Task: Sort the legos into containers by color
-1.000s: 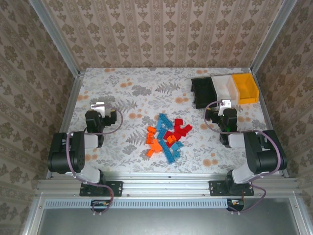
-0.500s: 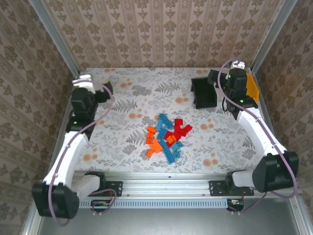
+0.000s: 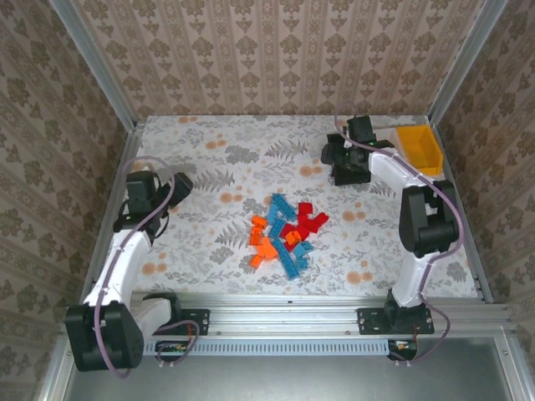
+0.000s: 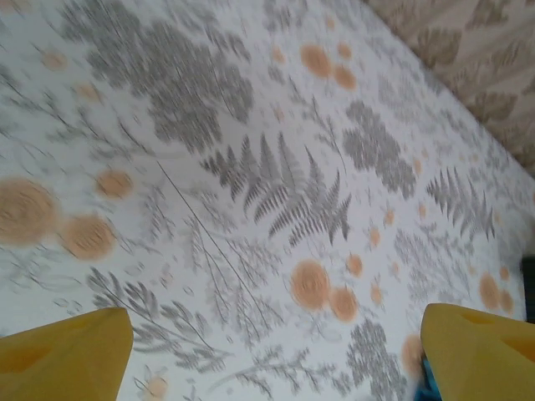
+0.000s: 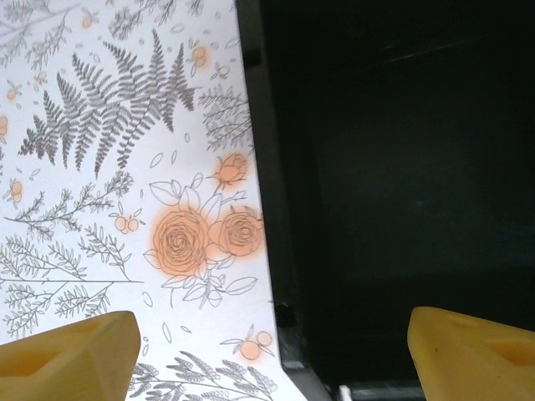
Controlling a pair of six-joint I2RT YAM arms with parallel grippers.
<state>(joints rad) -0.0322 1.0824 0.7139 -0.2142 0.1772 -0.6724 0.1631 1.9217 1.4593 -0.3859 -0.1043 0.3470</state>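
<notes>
The legos [image 3: 284,234] lie in a loose pile of orange, red and light blue bricks at the table's middle. Three containers stand at the far right: the black bin [image 3: 347,171], the white bin [image 3: 389,134] mostly hidden behind my right arm, and the yellow bin [image 3: 420,149]. My right gripper [image 3: 333,153] hovers open over the black bin's left wall [image 5: 276,251], its dark inside [image 5: 401,167] bare where I can see it. My left gripper [image 3: 177,185] is open above bare cloth at the left, far from the pile. A blue lego's edge [image 4: 426,380] peeks in beside its right finger.
A floral cloth [image 3: 226,167] covers the table. Metal rails [image 3: 125,167] and patterned walls close in the left, right and far sides. Open cloth lies between the pile and the bins.
My left arm has risen over the table's left middle. My right arm has moved left from over the white and yellow bins to the black bin.
</notes>
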